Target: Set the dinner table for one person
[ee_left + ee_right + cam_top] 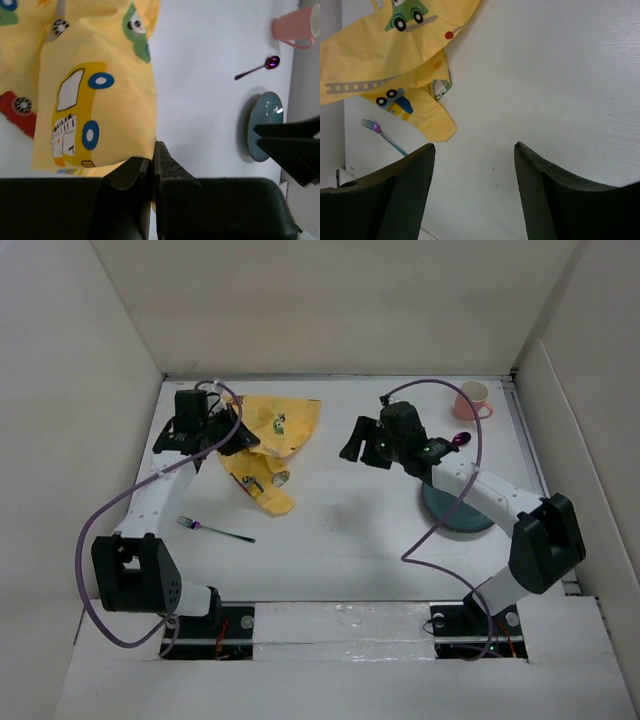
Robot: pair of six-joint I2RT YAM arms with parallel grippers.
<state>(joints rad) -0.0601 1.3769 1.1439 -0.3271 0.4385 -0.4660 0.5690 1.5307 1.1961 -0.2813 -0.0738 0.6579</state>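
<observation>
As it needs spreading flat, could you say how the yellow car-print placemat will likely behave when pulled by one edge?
The yellow car-print placemat lies folded and creased, so probably floppy and light; it may drag bunched rather than flatten.

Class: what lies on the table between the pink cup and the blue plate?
A purple spoon lies there on bare white tabletop, touching neither the pink cup nor the blue plate. The left wrist view shows it clearly.
</observation>
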